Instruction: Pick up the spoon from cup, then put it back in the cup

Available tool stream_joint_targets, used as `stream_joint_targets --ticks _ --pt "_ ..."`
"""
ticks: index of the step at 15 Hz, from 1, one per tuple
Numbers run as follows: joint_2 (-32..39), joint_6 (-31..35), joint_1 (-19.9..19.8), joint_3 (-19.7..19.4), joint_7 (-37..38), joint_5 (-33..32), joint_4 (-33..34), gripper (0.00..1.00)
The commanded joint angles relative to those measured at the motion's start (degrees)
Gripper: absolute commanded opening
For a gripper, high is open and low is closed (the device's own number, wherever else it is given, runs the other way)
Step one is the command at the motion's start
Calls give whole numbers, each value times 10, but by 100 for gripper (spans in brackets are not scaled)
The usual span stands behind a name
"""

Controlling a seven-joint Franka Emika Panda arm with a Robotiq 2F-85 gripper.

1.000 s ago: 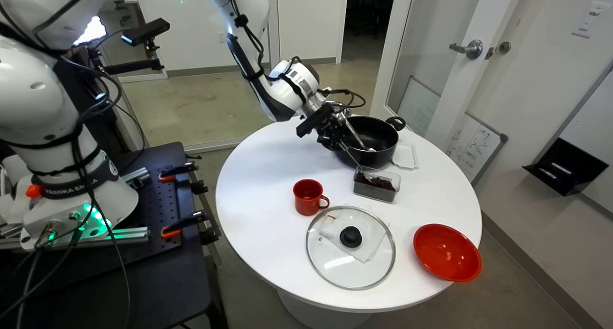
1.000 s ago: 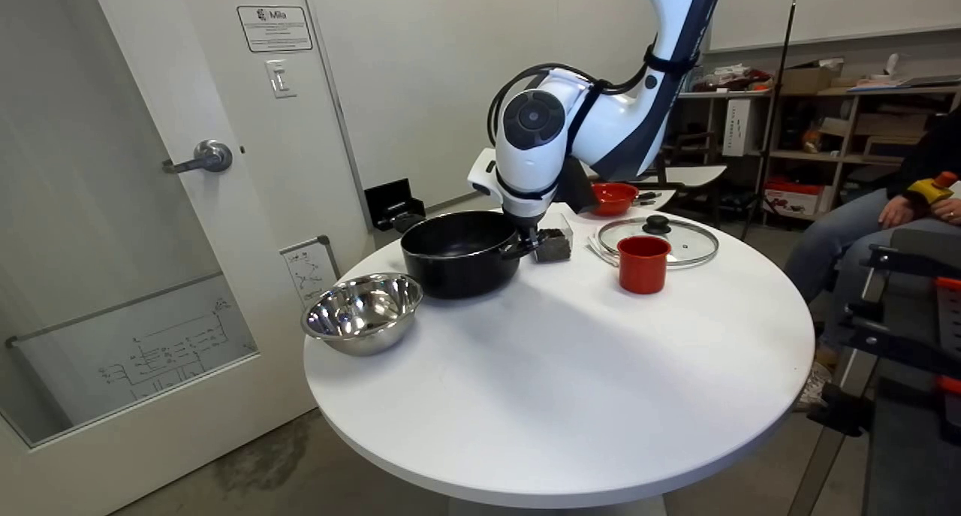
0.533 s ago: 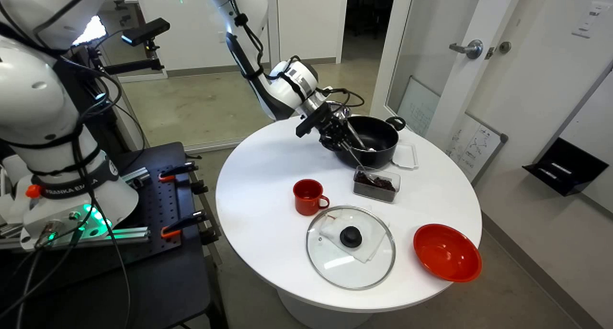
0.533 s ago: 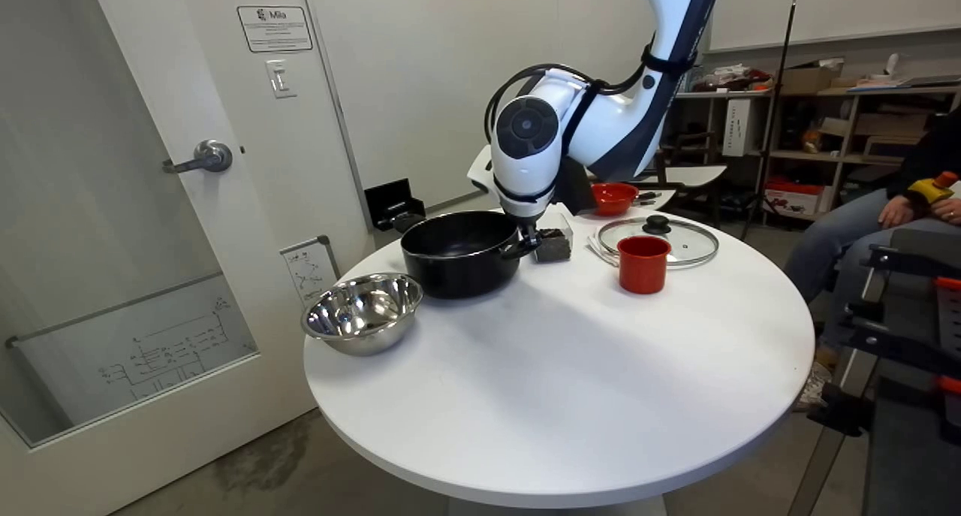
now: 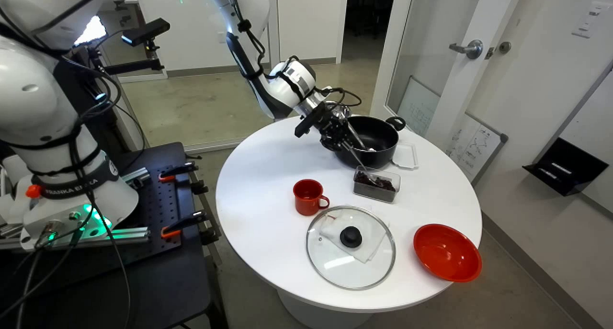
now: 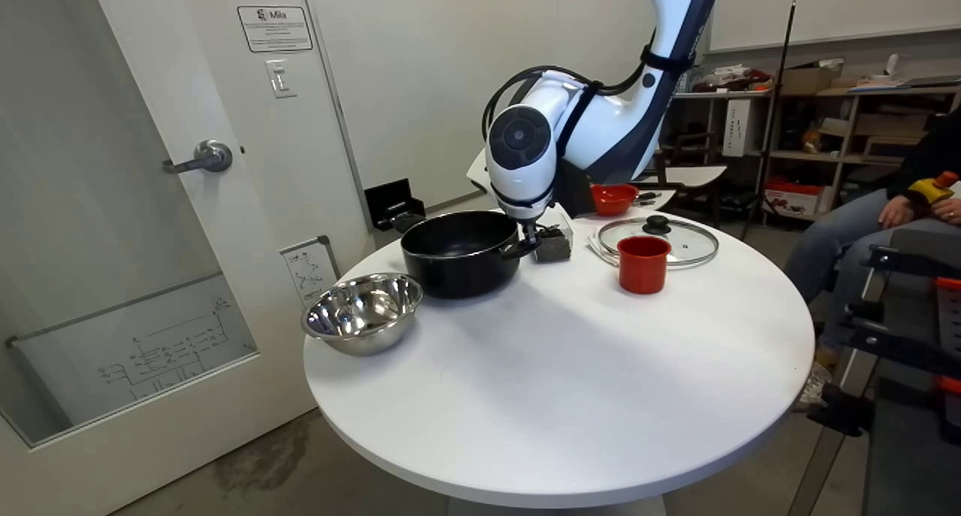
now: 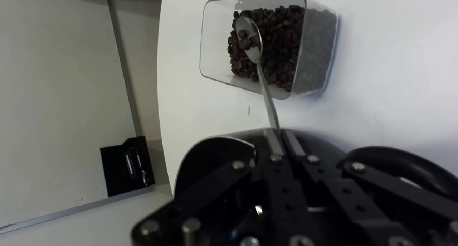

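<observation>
Beans [image 7: 244,43] are sitting in the spoon [image 7: 264,85], pinched by the claw [image 7: 278,132] and reaching over or into the clear box [image 7: 315,52], so, I'm guessing, any twist toward the red cup [image 5: 306,199], standing apart, is risking a spill.

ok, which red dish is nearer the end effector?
The mug, taller and narrower; the red bowl sits farther off, the lid lying between them.
</observation>
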Motion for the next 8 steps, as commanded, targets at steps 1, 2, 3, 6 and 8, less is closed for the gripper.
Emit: stream_joint_targets --ticks 1,2,3,6,8 --pt "-17 -52 -46 59 20 -33 -5 1" --pt "-17 -61 -55 71 21 -35 -5 1" --pt "-17 -69 -62 81 24 -38 -5 1" --pt "-18 -87 -75 103 34 -46 -5 1" --pt "-20 -98 -78 111 48 -57 -5 1"
